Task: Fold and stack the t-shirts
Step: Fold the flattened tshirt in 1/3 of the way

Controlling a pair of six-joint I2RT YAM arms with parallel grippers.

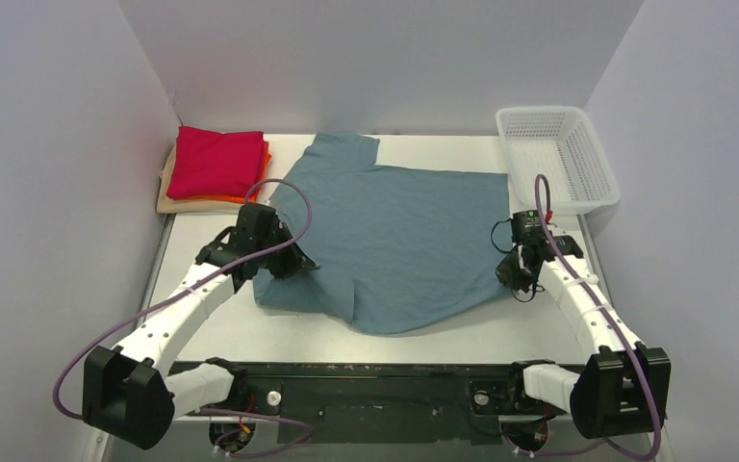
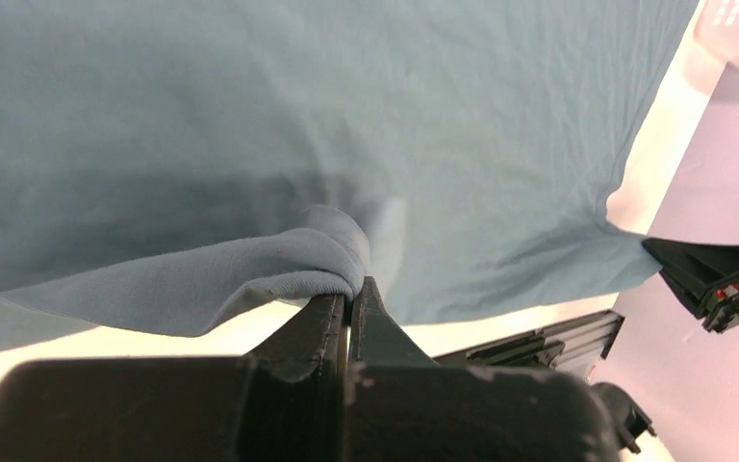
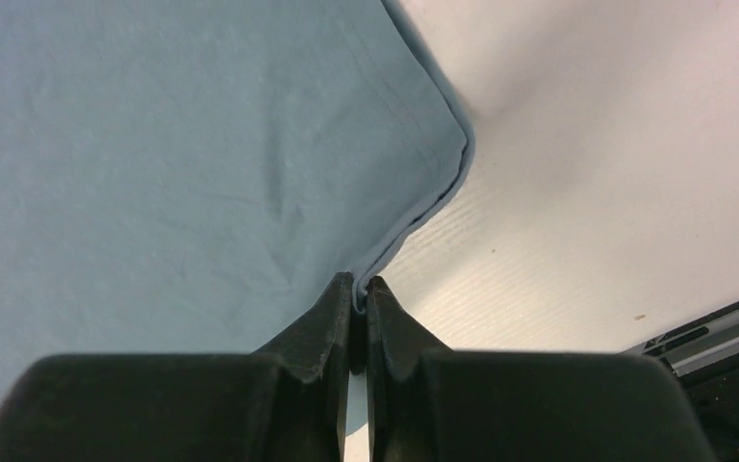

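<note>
In the upper left of the overhead view, three folded shirts sit stacked in the back corner of the counter (image 1: 221,332). The crimson-red t-shirt (image 1: 216,162) is on top, a sliver of the orange t-shirt (image 1: 266,164) shows at its right edge, and the beige t-shirt (image 1: 168,192) lies at the bottom, sticking out to the left.

Just right of the stack and lower in the frame, the left gripper (image 1: 296,264) sits at the lower left edge of the teal-blue t-shirt (image 1: 404,236). This shirt lies spread across the middle of the counter, with one sleeve pointing toward the upper centre. The left gripper is clenched on it. In the left wrist view its fingertips (image 2: 332,310) meet with a rolled bunch of teal cloth pinched at their tips. The fabric is lifted there and drapes away to the lower left of that frame, while the rest of the shirt lies flat beyond.

Further right, the right gripper (image 1: 519,279) sits at the shirt's right edge, in the middle right of the overhead view. Its jaws are pressed together on the hem. In the right wrist view the stitched edge runs from the shirt's corner down into the slit between the fingertips (image 3: 335,306), with cloth to the left and bare counter to the right.

In the upper right stands the white mesh basket (image 1: 598,171), just beside the shirt's far right corner. Whether they touch cannot be told.
</note>
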